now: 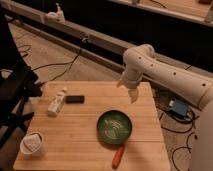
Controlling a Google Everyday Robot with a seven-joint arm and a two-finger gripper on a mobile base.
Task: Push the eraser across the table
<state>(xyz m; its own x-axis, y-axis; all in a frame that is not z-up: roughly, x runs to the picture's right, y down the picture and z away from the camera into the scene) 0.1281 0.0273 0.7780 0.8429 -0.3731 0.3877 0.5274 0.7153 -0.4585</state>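
On the tabletop (75, 131), a square of light-wood planks, the green bowl (98, 127) stands upright right of centre and serves as the reference for all positions below.

Eraser (74, 99): small, flat, black and rectangular. It lies flat, beyond the bowl and to its left, well apart from it, with its long side roughly parallel to the far edge. Nothing touches it.

White bottle (57, 101): on its side, farther left of the bowl than the eraser. It lies just beside the eraser with a narrow gap showing. Its cap end points away toward the far edge.

Orange carrot-like stick (118, 156): lying just on the near side of the bowl, close to the near edge. Its upper end is at or against the bowl's rim; contact cannot be confirmed.

White cup-like container (33, 144): upright, well to the left of the bowl, at the near left corner.

Gripper (132, 95): pointing downward, beyond the bowl and slightly to its right, over the far right part of the tabletop. It holds nothing visible. It is partly open; whether it touches the wood cannot be told. It is well apart from the eraser, on the opposite side of the bowl's line.

White arm (165, 75): enters from the right of the bowl, bends at an elbow above the far right corner and drops to the gripper.

Floor: a blue box (178, 107) sits right of the bowl, off the tabletop, among dark cables.
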